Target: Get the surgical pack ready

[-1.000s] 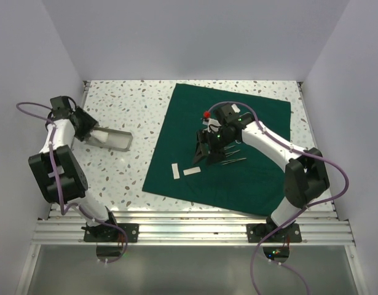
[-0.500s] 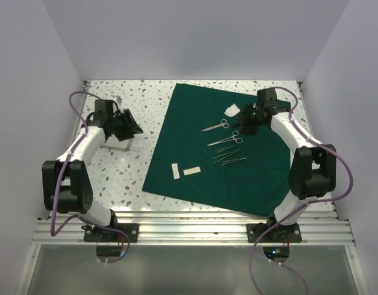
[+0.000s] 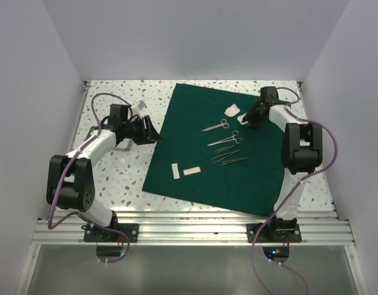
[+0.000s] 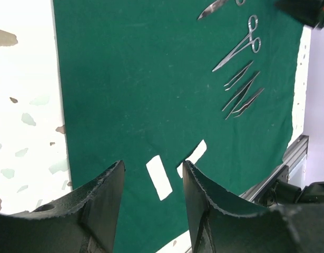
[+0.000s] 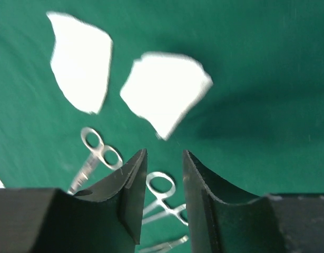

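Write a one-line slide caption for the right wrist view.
Right gripper, empty and slightly open, hovers over dark green cloth drape beside two white gauze pieces and ring-handled steel instruments.

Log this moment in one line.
left gripper: open, empty, at drape left edge | right gripper: open, empty, by gauze | scissors, forceps: lying on drape

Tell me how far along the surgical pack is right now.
Done: the green drape lies spread flat, with scissors, forceps, two gauze pieces and two white strips laid out on it. In hand: nothing. The right jaws hover empty above the gauze, and the left jaws stand open near the drape's left edge. Left: the drape is not yet folded over the instruments.
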